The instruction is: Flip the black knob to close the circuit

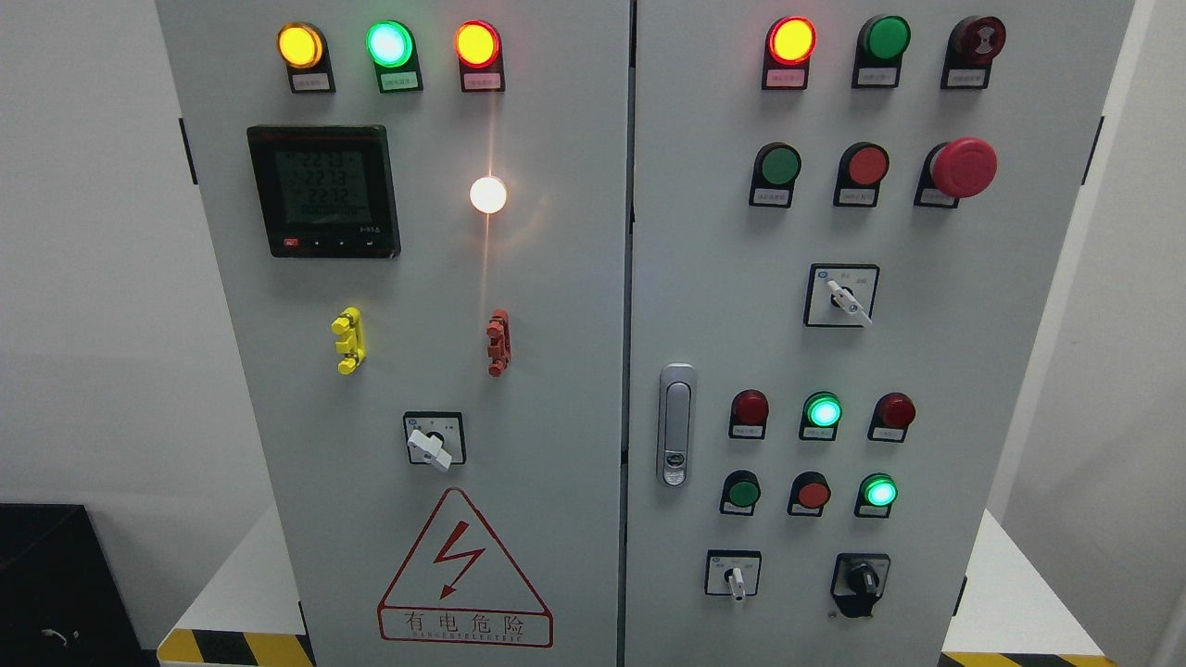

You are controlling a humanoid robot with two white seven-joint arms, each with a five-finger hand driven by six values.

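Knob: small black rotary knob [863, 581] on a black plate, handle standing roughly upright, with a dark lobe hanging under it.
Spot: bottom right of the grey metal cabinet's right door [973, 371], just right of a white-handled selector switch [734, 580], under the lit green lamp [877, 492].
Hands: neither robot hand was in shot, so can't tell their state.
Fuzzy bits: label text way too tiny to read.

Bright, even room light on the grey cabinet [556, 371], sharp all over.
The white lamp [488, 195] blooms, throwing a thin vertical streak of glare; lit indicator lights [388, 44] are blown out at their centres, and shadows stay faint.
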